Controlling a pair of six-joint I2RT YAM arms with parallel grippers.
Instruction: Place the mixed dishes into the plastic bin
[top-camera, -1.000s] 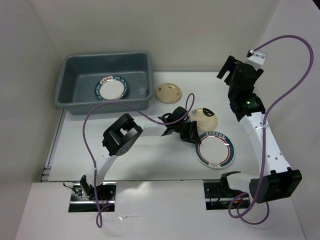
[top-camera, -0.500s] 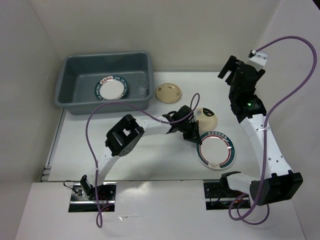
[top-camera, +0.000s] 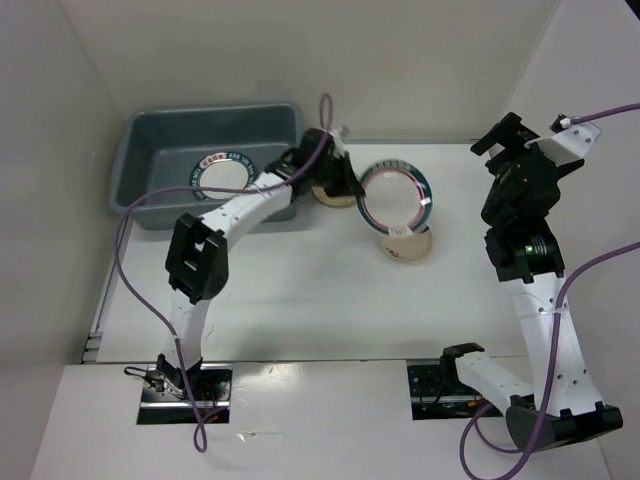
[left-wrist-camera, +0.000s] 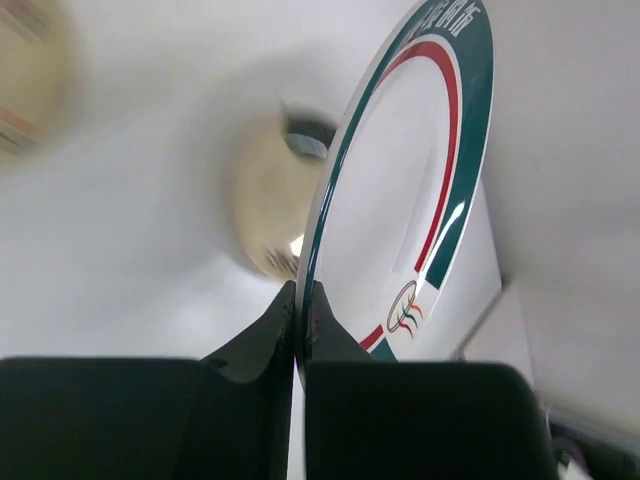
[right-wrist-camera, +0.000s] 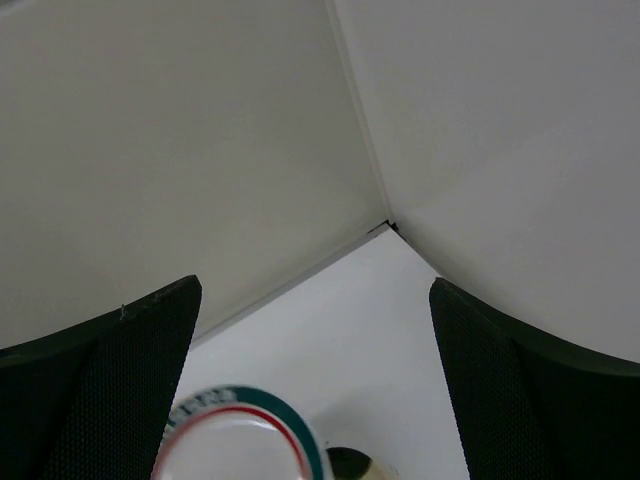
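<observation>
Teal-rimmed plate (left-wrist-camera: 420, 200) | edge pinched in left pincer (left-wrist-camera: 303, 310) | right pincer (right-wrist-camera: 315, 300) spread wide

You've got two patterned plates (top-camera: 393, 197) (top-camera: 222, 176), two cream plates (top-camera: 336, 198) (top-camera: 409, 248) and one grey bin (top-camera: 158, 150) in view, plus two robot arms (top-camera: 200, 262) (top-camera: 541, 300) at the bench (top-camera: 300, 295).

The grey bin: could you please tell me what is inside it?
The bin holds one patterned-rim plate; the left arm covers its right end.
</observation>
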